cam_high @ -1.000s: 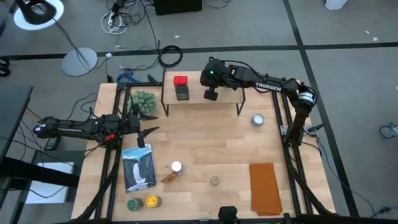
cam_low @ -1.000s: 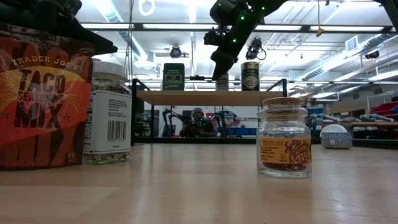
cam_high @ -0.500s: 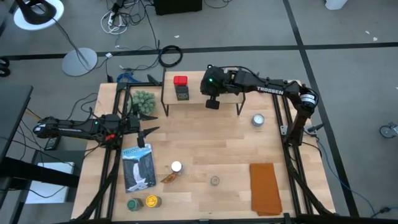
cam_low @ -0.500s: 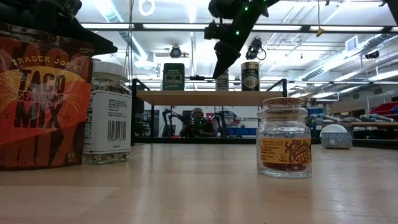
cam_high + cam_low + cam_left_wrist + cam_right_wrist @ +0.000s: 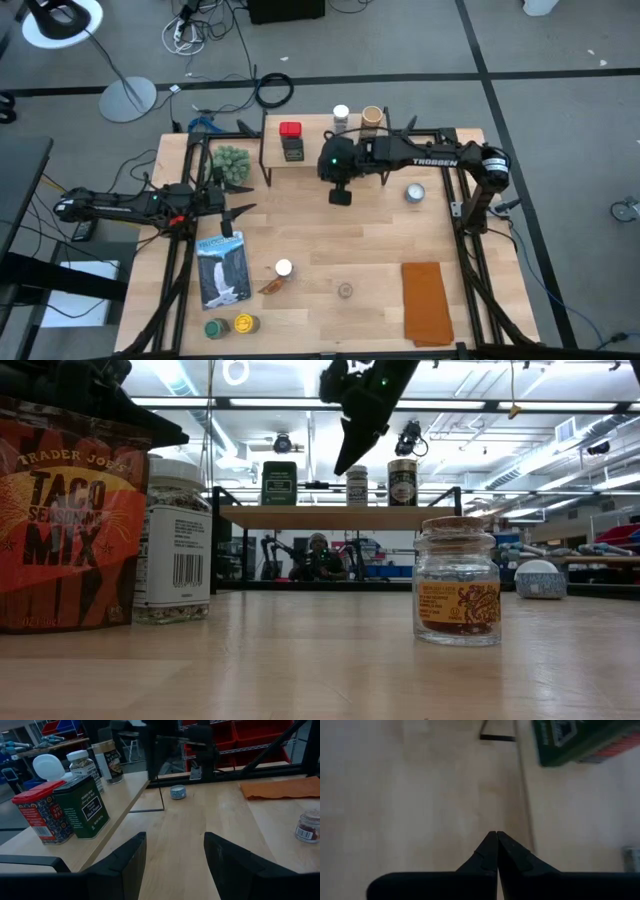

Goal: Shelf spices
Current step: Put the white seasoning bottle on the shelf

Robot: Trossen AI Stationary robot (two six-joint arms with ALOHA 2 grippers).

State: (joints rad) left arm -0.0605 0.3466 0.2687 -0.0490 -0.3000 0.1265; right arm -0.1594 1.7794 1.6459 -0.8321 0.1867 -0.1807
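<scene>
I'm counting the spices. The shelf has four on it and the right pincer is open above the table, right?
Not quite. The right pincer is shut, its fingers pressed together in the right wrist view. The shelf does hold four spices.

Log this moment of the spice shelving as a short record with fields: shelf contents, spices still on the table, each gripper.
shelf: red tin, dark green tin, white-lidded jar, brown-lidded jar
table, not yet shelved: taco seasoning packet, white-capped jar, cork-topped jar, green-lidded jar, yellow-lidded jar
other items: round tin, orange cloth, booklet, green plant ball
right gripper: shut, empty, above the table just in front of the shelf
left gripper: open, empty, waiting at the table's left side
</scene>
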